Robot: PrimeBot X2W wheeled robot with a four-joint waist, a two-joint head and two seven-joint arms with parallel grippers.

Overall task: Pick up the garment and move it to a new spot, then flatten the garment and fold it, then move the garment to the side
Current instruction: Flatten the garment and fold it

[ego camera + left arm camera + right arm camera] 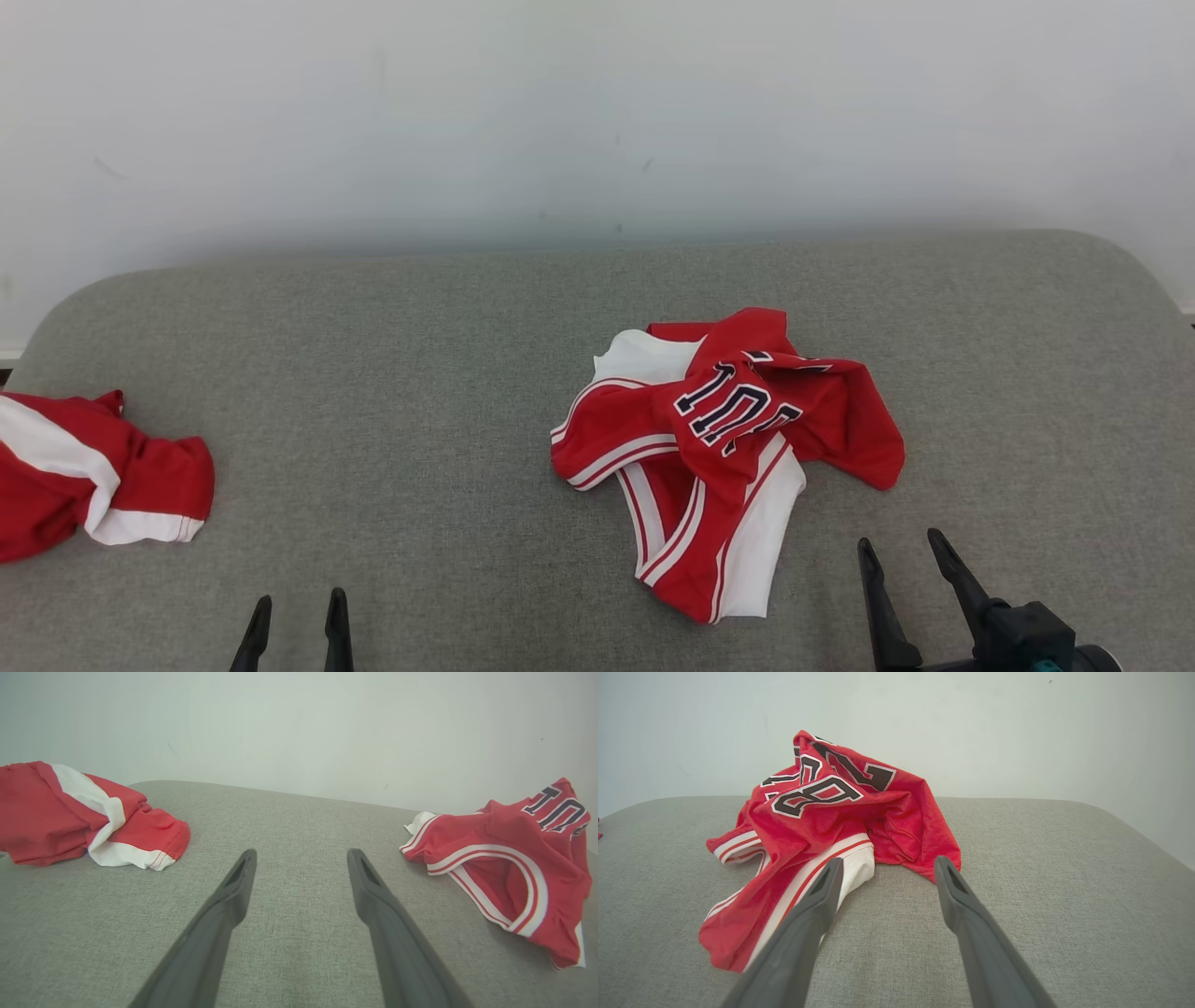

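on the grey cushion [420,373], crumpled red garment [719,448] lies untouched.

Mesh-cloth garment [728,448], woven matt surface [420,373]

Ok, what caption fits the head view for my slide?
Crumpled jersey on grey cushion, open left gripper and right gripper at the bottom, another red garment far left.

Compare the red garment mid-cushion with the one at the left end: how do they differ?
The middle garment shows dark numerals; the left garment shows none. The middle garment has narrow striped trim; the left garment has a broad white band. The middle garment is fully in the head view; the left garment is cut by its edge. Both are red and white, crumpled, lying on the grey cushion.
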